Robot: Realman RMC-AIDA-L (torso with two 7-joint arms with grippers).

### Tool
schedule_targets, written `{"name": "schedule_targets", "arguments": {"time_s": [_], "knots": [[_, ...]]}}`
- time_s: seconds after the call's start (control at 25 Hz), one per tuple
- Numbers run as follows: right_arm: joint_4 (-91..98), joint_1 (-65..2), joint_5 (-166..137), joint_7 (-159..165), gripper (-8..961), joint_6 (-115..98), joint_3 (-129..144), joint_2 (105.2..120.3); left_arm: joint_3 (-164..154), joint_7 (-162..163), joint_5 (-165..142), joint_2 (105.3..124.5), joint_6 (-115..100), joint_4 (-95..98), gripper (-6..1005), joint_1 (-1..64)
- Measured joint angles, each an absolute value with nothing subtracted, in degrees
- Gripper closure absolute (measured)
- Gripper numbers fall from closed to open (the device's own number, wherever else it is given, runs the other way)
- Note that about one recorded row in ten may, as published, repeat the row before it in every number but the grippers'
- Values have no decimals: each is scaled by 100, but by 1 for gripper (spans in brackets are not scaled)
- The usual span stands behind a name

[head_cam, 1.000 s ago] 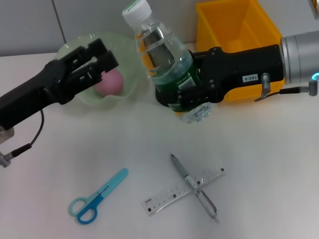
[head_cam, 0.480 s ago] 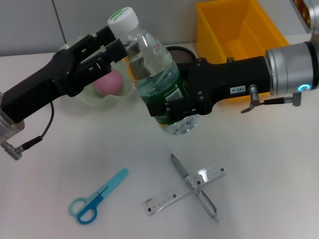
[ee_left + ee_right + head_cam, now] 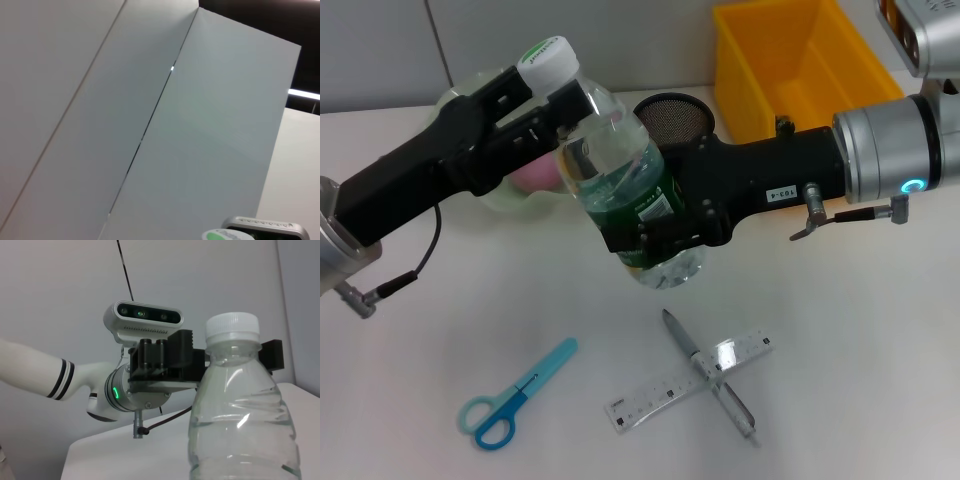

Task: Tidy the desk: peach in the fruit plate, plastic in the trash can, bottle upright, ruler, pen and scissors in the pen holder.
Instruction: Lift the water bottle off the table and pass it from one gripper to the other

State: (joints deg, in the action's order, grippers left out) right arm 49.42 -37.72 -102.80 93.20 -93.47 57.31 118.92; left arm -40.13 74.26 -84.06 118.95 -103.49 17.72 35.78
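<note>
Right end effector (image 3: 655,225) is gripping the bottle (image 3: 620,190) mid-frame, lifted above the bench (image 3: 860,350). Left end effector (image 3: 542,95) is straddling the cap (image 3: 545,60), fingers parted. Risk: early release, and the bottle topples onto the pen (image 3: 710,375).

Setting: an indoor robot test station, lab or office type. Evidence: a plain white surface (image 3: 880,330) backed by grey partition panels (image 3: 380,50) with vertical seams; the left wrist view shows further panels (image 3: 100,100) and a dark ceiling with a strip light (image 3: 303,93). Desk items are laid out as a staged set: scissors (image 3: 515,394), ruler (image 3: 688,379), pen (image 3: 708,375), a mesh holder (image 3: 672,117), a yellow bin (image 3: 798,60) and a green plate (image 3: 470,95).
</note>
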Motion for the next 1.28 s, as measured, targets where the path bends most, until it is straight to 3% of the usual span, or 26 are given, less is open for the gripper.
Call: {"name": "schedule_targets", "arguments": {"time_s": [0.6,1.08,1.28], "knots": [[4912,-3798,-10312,9318,184,-9350,5739,11892,-4043,7210,-8401,11891,-10433,1555,204,3667],[4886,-3825,-10319,9315,184,-9367,5740,11891,-4038,7115,-8396,11897,-10417,1497,298,3679],[4887,-3823,-10319,9316,185,-9394,5738,11891,-4003,7115,-8403,11900,-10395,1486,506,3674]]}}
